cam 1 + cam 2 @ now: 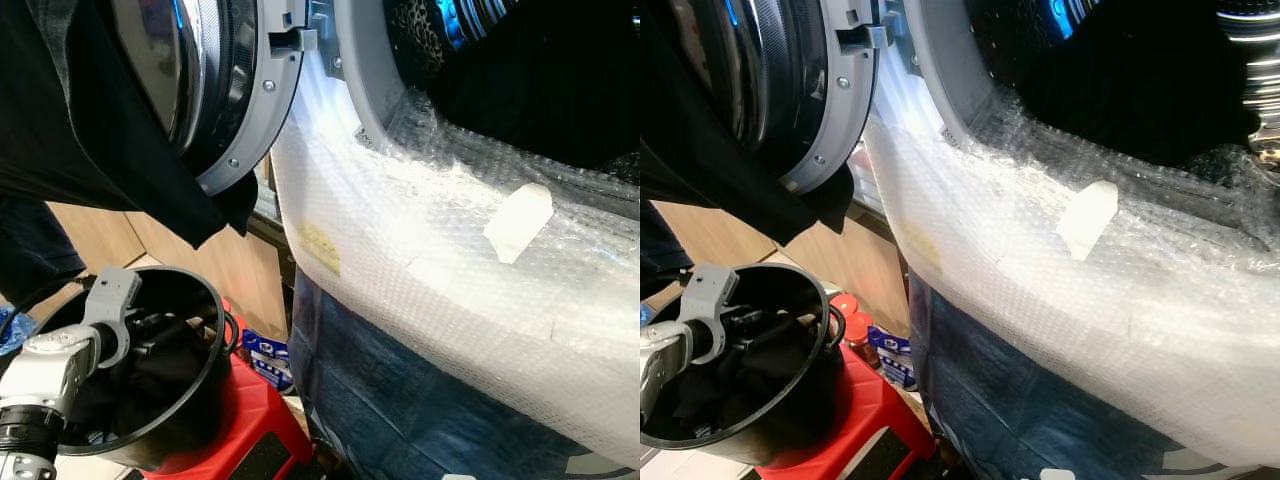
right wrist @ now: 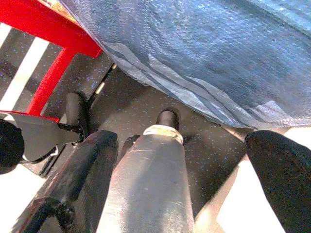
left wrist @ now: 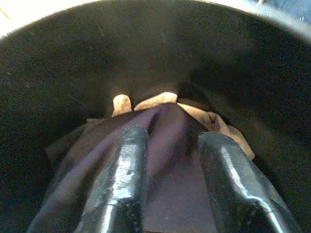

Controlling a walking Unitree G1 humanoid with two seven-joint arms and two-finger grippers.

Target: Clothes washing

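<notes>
- Black bucket (image 1: 190, 400): lower left of the head view, standing on a red stool (image 1: 255, 430); holds dark clothes (image 3: 165, 160) with a tan piece (image 3: 160, 101) behind them.
- Left gripper (image 3: 167, 170): reaching down into the bucket, fingers (image 3: 121, 174) parted a moderate way and laid on either side of a ridge of dark cloth; jaws not closed, nothing firmly held.
- Right gripper (image 2: 184, 165): hanging low over the speckled floor (image 2: 141, 111) near the stool's leg; jaws spread wide, holding nothing.
- Washing machine (image 1: 450, 250): right half of the head view, front wrapped in bubble wrap over blue sheeting; door (image 1: 230, 90) swung open at upper left, drum (image 1: 1120, 90) dark at upper right.
- Dark garment (image 1: 100, 130): draped at upper left across the open door.
- Risks: shallow pinch likely to slip off the fold; lifting a tangled bundle could tip the bucket off the stool; trailing cloth could snag on the door rim or the wrap.
</notes>
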